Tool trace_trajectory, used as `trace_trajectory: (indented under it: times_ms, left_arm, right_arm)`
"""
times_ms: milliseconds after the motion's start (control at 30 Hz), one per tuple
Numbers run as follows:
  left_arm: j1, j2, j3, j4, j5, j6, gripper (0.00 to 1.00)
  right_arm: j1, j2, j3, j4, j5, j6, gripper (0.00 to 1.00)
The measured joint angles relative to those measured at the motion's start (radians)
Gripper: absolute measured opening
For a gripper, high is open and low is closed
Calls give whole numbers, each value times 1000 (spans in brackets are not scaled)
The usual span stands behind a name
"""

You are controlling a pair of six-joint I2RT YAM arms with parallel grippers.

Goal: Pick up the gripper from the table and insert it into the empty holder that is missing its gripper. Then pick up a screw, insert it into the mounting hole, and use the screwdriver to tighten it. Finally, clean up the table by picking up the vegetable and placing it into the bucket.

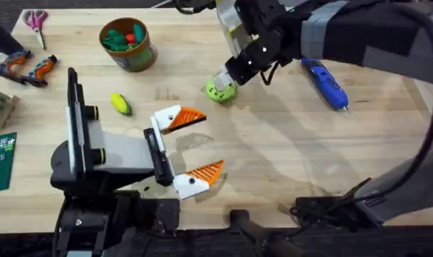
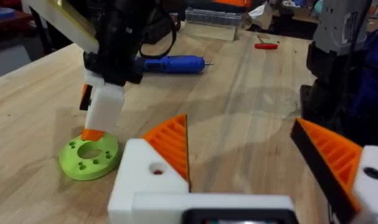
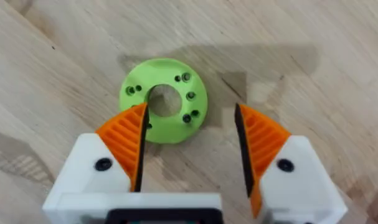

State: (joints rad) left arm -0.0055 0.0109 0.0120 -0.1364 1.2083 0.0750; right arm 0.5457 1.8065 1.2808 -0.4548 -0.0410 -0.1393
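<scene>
My right gripper (image 1: pixel 227 80) reaches across the far side of the table and hangs open just over the green round disc with holes (image 1: pixel 220 91). In the right wrist view the disc (image 3: pixel 176 118) lies under the gripper (image 3: pixel 190 112), with one orange pad (image 3: pixel 126 134) over its rim. My left gripper (image 1: pixel 207 143) is open and holds nothing above the table's middle. The blue screwdriver (image 1: pixel 324 82) lies at the far right. The yellow-green vegetable (image 1: pixel 120 103) rests beside the left arm. Farther back stands the bucket (image 1: pixel 146 56). The loose gripper, the holder and the screw are out of view.
Green and red toy foods fill the bucket. Scissors (image 1: pixel 36 20) and orange-and-black hand tools (image 1: pixel 27 68) lie at the far left, and a green board (image 1: pixel 1 163) sits at the left edge. Bare wood (image 1: pixel 287 157) spreads between the two arms.
</scene>
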Motion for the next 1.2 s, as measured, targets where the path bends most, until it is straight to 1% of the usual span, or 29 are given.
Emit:
trace_trajectory:
  times_ms: [167,200,233,300,367,533,800,933,1200]
  left_arm:
    - [0,0,0,0,0,0,985]
    - [0,0,0,0,0,0,985]
    - [0,0,0,0,0,0,985]
    - [0,0,0,0,0,0,985]
    - [0,0,0,0,0,0,985]
    - [0,0,0,0,0,0,985]
    - [0,0,0,0,0,0,985]
    - [0,0,0,0,0,0,986]
    - [0,0,0,0,0,0,985]
  right_arm:
    - [0,44,0,5,-6,1,727]
    - [0,53,0,5,-10,1,698]
    - [0,60,0,5,-12,1,644]
    - [0,66,0,5,-16,4,505]
    - [0,66,0,8,-20,5,458]
    - [0,66,0,11,-21,5,405]
    - [0,66,0,9,-28,25,346]
    - [0,66,0,6,-27,35,274]
    - [0,66,0,-6,-27,39,274]
